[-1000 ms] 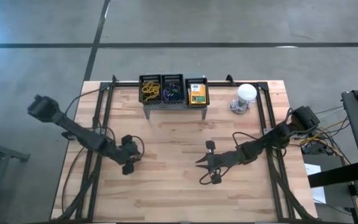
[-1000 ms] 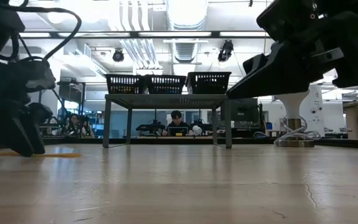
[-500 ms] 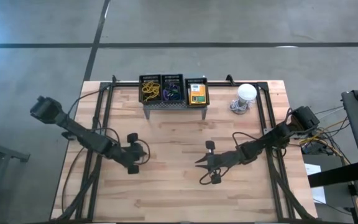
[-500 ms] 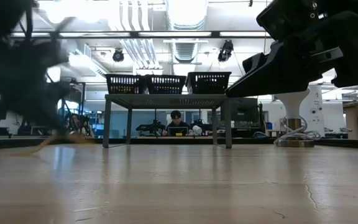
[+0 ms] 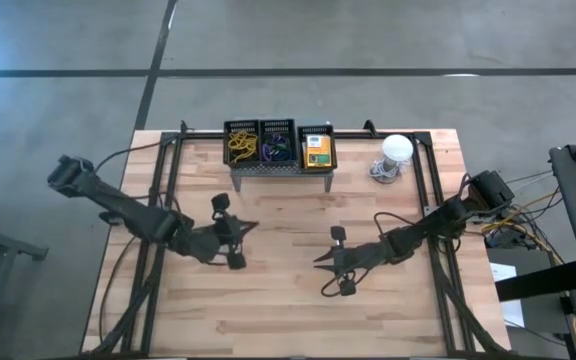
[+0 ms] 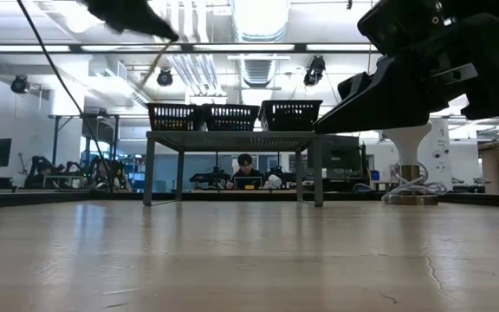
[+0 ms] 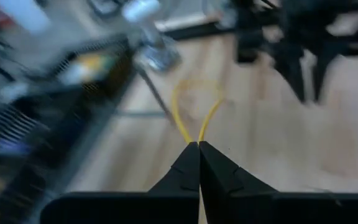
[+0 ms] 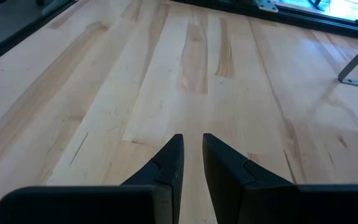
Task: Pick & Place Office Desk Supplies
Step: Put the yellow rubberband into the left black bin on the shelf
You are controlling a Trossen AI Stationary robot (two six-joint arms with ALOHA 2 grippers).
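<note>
Carrying yellow rubber band (image 7: 196,111) pinched in left gripper (image 7: 198,148), jaws together on loop, dangling above table. I'm aiming for leftmost basket (image 5: 240,143) on stand, lifting clear of rim. Right gripper (image 8: 192,144) parked mid-table, fingers slightly apart, empty.

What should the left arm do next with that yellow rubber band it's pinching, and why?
Probably carry it toward the leftmost basket on the grey stand. The left gripper is shut on the yellow rubber band, lifted off the table, and that basket already holds yellow bands.
</note>
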